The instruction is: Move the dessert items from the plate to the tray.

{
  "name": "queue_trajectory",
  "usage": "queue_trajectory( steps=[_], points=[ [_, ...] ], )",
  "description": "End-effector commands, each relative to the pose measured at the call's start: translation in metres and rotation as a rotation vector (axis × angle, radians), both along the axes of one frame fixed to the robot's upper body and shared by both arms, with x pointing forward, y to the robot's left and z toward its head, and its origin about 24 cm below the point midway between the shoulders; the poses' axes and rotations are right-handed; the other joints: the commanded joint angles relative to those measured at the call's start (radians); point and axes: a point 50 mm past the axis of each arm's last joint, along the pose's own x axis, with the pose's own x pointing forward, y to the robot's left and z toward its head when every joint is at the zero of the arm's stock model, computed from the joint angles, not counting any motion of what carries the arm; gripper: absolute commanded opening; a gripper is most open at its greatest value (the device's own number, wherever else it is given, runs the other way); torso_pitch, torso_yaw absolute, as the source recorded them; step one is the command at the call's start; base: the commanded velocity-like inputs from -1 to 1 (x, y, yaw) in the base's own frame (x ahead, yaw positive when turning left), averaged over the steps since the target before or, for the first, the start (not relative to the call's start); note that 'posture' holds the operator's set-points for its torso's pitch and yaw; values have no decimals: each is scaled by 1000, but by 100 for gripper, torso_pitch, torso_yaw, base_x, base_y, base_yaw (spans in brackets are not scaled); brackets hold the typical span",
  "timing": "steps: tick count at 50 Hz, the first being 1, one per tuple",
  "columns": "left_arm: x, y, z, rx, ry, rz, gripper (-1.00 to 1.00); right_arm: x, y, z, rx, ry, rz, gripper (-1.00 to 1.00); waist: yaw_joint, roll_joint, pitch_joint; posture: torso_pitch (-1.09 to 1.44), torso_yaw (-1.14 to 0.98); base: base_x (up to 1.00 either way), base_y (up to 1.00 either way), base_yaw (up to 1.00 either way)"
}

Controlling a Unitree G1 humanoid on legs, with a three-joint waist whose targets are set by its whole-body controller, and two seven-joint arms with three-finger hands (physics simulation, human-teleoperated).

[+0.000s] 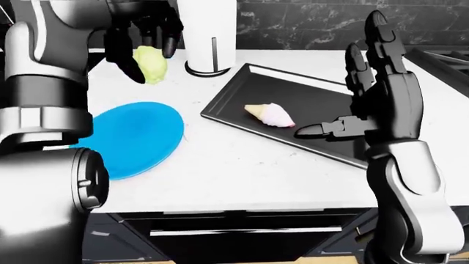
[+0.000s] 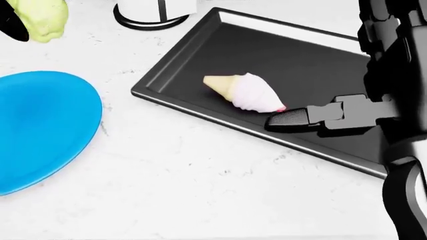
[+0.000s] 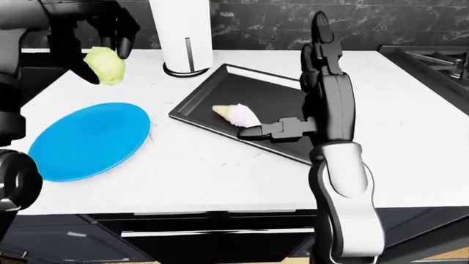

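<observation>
A yellow-green dessert [image 1: 151, 64] is held by the left hand [image 1: 139, 38] beyond the blue plate [image 1: 136, 137]; the right hand [image 1: 374, 99] is spread wide beside the ice-cream cone [image 2: 246, 93] in the tray [image 2: 300, 60].

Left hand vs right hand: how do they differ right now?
The left hand is closed round the yellow-green dessert, raised above the counter; the right hand is open and holds nothing. The left hand is beyond the blue plate; the right hand is over the black tray. Both are black.

A kitchen: white marble counter [image 1: 242, 165], dark cabinet drawers [image 1: 242, 242], stove corner [image 3: 432, 58].
</observation>
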Motion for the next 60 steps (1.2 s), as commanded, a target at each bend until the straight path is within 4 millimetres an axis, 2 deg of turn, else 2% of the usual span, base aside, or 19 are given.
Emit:
queue_trajectory(
  steps=[1, 9, 13, 20, 28, 50, 52, 55, 60],
  points=[
    [-2, -14, 24, -18, -131, -46, -100, -9, 0, 12, -7, -74, -3, 100, 0, 1, -27, 0, 0, 0, 0, 0],
    [10, -71, 23, -22, -149, -178, -100, -19, -6, 14, -8, -77, -25, 100, -6, -8, -29, 0, 0, 0, 0, 0],
    [13, -96, 14, -38, -148, -248, -100, -20, -6, 13, -9, -78, -27, 100, -11, -11, -29, 0, 0, 0, 0, 0],
    [16, -130, -5, -65, -144, -309, -100, -21, -6, 13, -8, -79, -27, 100, -13, -13, -30, 0, 0, 0, 0, 0],
    [12, -164, -15, -94, -141, -376, -100, -23, -8, 13, -5, -80, -35, 100, -12, -20, -30, 0, 0, 0, 0, 0],
    [-4, -227, -33, -239, -138, -484, -100, -35, -17, 24, -8, -104, -62, 100, -6, -35, -30, 0, 0, 0, 0, 0],
    [-4, -232, -40, -247, -115, -478, -100, -35, -18, 23, -6, -103, -64, 100, -6, -36, -30, 0, 0, 0, 0, 0],
    [-3, -235, -46, -270, -93, -453, -100, -35, -18, 22, -4, -103, -62, 100, -7, -36, -32, 0, 0, 0, 0, 0],
    [0, -234, -45, -320, -144, -384, -100, -38, -19, 21, -5, -101, -66, 100, -8, -36, -34, 0, 0, 0, 0, 0]
  ],
)
